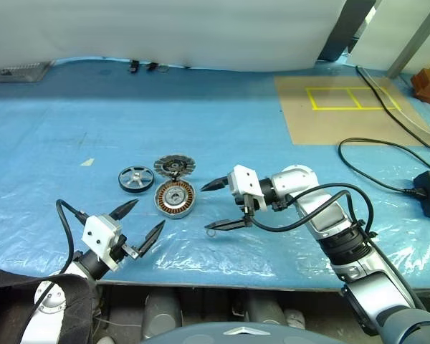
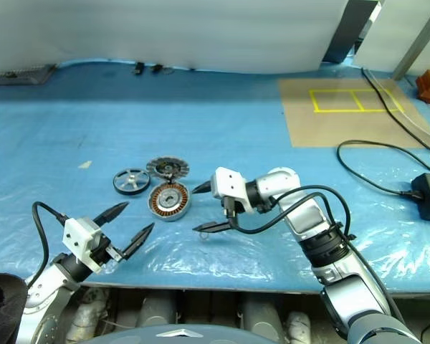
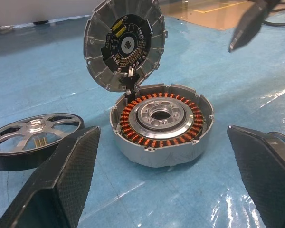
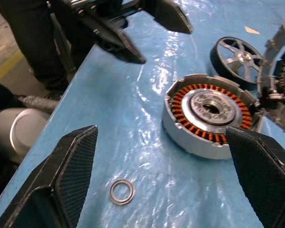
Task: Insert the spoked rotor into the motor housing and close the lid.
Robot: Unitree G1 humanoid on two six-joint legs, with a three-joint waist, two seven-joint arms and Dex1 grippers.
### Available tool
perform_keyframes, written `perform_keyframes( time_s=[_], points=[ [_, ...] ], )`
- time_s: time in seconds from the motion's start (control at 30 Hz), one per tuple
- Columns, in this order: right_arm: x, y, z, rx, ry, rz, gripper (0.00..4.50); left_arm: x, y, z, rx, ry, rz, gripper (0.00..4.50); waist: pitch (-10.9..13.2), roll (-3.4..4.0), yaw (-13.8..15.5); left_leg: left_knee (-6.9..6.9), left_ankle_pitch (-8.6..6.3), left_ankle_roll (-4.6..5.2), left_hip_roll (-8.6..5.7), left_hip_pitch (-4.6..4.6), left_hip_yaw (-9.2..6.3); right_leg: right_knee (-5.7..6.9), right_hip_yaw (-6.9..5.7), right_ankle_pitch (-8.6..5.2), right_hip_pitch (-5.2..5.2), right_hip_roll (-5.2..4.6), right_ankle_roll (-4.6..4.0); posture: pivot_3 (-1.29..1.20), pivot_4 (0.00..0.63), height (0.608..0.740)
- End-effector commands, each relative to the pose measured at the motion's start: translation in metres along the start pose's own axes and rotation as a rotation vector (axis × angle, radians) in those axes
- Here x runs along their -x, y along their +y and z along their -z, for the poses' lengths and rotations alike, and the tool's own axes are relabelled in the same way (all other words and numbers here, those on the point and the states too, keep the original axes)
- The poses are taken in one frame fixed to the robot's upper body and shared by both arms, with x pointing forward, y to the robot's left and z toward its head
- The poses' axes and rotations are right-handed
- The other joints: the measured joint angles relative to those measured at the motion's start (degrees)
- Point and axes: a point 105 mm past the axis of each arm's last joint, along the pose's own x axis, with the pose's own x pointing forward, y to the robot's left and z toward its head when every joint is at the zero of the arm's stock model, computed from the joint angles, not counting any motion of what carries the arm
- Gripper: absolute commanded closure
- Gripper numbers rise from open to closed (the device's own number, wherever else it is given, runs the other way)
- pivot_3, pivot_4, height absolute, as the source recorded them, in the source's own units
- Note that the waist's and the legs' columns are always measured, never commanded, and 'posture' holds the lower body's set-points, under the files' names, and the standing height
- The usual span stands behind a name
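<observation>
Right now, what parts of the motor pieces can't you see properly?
- Lid: right wrist view, cut off by the picture's edge.
- Motor housing: its near rim sits behind a finger of the right gripper.
- Spoked rotor: left wrist view, partly behind a finger of the left gripper.
- Small ring: too small in the head views.

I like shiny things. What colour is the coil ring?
Copper-orange windings, clearest in the left wrist view.
</observation>
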Motion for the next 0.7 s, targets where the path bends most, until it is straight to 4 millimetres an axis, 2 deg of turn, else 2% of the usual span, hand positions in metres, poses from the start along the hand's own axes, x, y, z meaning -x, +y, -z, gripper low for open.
perform_keyframes(
  time_s=[0.03,0.37,0.5,0.7],
  points=[
    [0.001,0.021,0.015,0.039,0.004,-0.093,0.02,-0.004,-0.004,-0.013,-0.027,-0.024,0.036,0.00,0.00,0.00,0.01,0.01,0.00,0.00,-0.02,-0.01,0.00,-0.01,0.00,0.00,0.00,-0.01,0.00,0.00,0.150,0.740],
    [-0.014,0.015,0.039,0.043,0.053,-0.044,0.02,-0.006,-0.004,-0.017,-0.021,-0.020,0.042,0.00,0.00,0.00,-0.17,0.04,0.00,0.01,-0.03,-0.16,0.00,-0.01,-0.01,0.01,0.01,-0.01,-0.01,0.00,0.150,0.740],
    [-0.019,0.010,0.046,0.040,0.061,-0.024,0.02,-0.006,-0.008,-0.017,-0.014,-0.016,0.039,0.00,0.00,0.00,-0.15,0.04,0.00,0.01,-0.03,-0.17,0.00,-0.02,-0.03,0.17,0.00,-0.01,-0.30,0.00,0.150,0.740],
    [-0.017,0.011,0.060,0.039,0.090,-0.029,0.02,-0.001,-0.014,-0.016,-0.010,0.002,0.025,0.00,0.01,0.01,-0.16,0.03,0.00,0.01,-0.02,-0.18,0.00,-0.02,-0.03,0.16,0.02,-0.01,-0.27,0.00,0.150,0.740]
  ],
)
